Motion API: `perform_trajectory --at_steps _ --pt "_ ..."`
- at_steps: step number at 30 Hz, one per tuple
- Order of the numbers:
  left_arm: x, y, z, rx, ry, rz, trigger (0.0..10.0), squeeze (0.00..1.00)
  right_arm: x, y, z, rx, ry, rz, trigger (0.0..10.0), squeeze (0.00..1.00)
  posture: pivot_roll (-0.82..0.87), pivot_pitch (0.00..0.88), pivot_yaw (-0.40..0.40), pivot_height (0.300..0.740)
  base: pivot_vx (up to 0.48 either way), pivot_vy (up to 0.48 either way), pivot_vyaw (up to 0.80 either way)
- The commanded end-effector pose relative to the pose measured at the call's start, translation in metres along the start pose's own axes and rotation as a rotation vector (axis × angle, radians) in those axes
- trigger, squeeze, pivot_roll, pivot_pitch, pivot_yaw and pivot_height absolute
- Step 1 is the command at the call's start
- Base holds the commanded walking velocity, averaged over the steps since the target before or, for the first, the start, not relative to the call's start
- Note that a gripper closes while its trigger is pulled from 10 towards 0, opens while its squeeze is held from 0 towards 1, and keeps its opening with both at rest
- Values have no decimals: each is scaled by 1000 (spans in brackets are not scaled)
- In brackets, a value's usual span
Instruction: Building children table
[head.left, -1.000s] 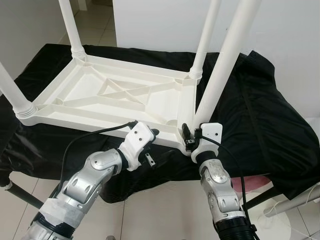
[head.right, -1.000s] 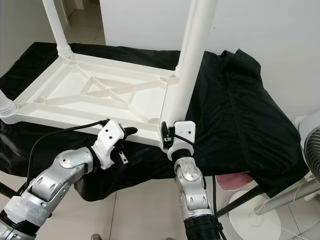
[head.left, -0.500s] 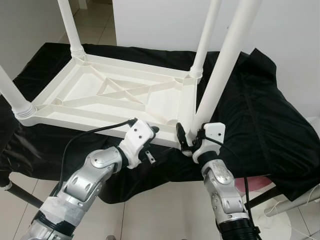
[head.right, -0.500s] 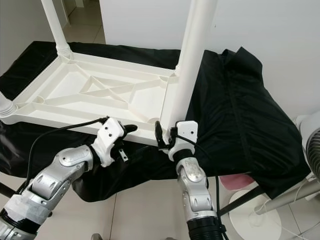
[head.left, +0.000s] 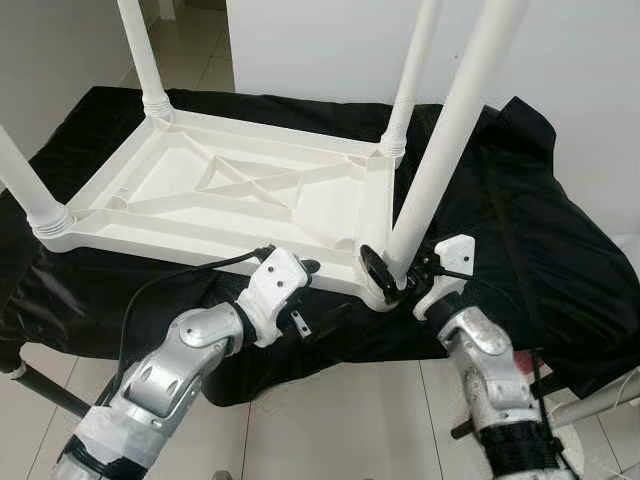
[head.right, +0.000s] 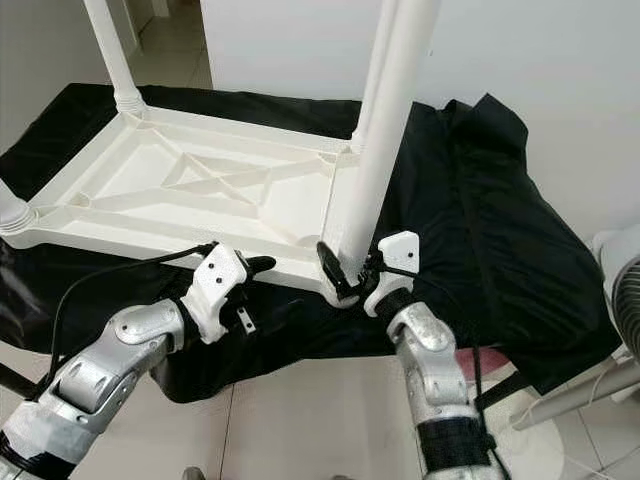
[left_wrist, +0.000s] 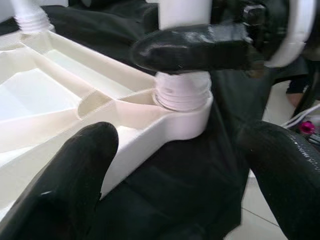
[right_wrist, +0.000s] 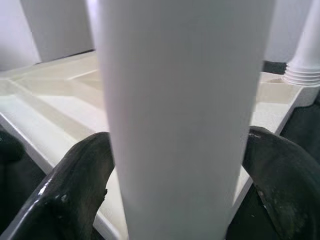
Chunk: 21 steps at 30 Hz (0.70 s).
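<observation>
A white plastic children's table (head.left: 200, 235) lies upside down on a black-covered surface. Three white legs stand in its corner sockets. A fourth leg (head.left: 450, 130) stands slightly tilted in the near right socket (left_wrist: 182, 97). My right gripper (head.left: 395, 272) is shut on that leg just above the socket, and the leg (right_wrist: 180, 100) sits between both fingers in the right wrist view. My left gripper (head.left: 300, 272) is at the table's front rim, left of that corner. Its fingers (left_wrist: 75, 185) are spread wide and hold nothing.
The black cloth (head.left: 520, 220) hangs over the support's edges. Tiled floor (head.left: 330, 420) lies below my arms. A white fan (head.right: 625, 300) stands at the far right, and a white wall (head.left: 320, 50) rises behind the table.
My right arm has swung out to the right, its gripper turning around the leg's base while staying shut on it. The left gripper has hardly moved.
</observation>
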<state>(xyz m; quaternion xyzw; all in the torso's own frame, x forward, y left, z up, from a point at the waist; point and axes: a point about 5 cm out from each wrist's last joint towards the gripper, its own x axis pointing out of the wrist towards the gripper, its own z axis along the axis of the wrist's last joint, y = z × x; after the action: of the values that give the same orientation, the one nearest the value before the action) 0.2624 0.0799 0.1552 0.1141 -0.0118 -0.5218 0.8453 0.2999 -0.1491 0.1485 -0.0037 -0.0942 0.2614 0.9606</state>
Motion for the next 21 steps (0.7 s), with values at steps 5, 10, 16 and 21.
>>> perform_trajectory --at_steps 5,10,16,21 --pt "1 -10 -2 -1 19 -62 10000 0 2 -1 -10 12 60 112 10000 0 -13 118 -38 740 0 0 0" --pt "-1 -11 -3 -3 35 -78 10000 0 9 -4 -13 15 85 180 1882 0 -11 133 -38 740 0 0 0" --pt "-1 -11 -3 -1 43 -82 10000 0 12 -7 -16 11 97 210 0 0 3 133 -42 740 0 0 0" --pt "-1 -12 -2 3 44 -80 10000 0 10 -10 -16 8 104 212 3333 0 -3 125 -46 740 0 0 0"
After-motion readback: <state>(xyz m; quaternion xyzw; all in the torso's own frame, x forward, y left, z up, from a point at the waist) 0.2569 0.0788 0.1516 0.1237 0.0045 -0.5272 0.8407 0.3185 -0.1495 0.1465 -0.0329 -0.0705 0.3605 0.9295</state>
